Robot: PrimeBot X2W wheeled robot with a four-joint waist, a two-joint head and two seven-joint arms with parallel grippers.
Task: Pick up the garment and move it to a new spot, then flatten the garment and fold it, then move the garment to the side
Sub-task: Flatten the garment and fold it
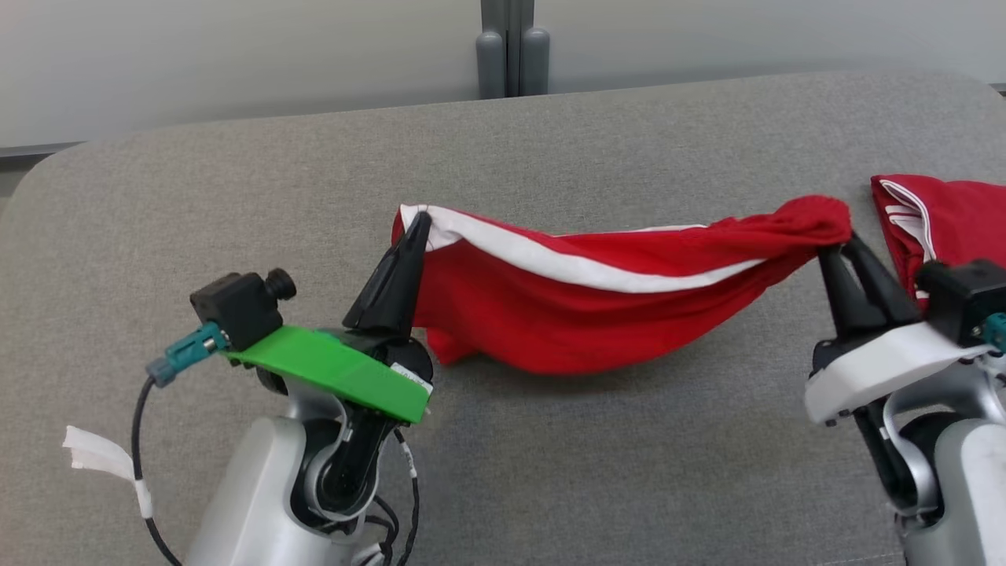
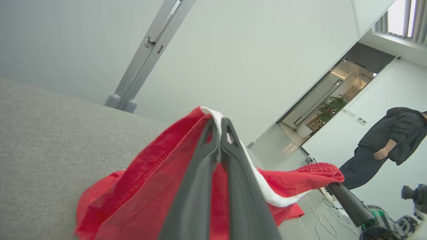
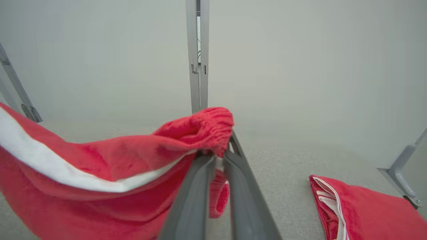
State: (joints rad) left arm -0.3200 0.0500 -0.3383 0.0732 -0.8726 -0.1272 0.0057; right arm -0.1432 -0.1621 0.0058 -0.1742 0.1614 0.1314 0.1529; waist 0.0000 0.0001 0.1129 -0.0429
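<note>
A red garment [image 1: 597,314] with a white stripe hangs stretched over the grey desk [image 1: 550,472], sagging in the middle. The left claw [image 1: 416,224] is clamped on one end and the right claw [image 1: 837,248] on the other. A second red garment [image 1: 951,212] lies just beside the right claw.

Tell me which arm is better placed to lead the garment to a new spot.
Probably left. The left gripper and right gripper both hold the garment, but a second red garment lies beside the right one.
</note>
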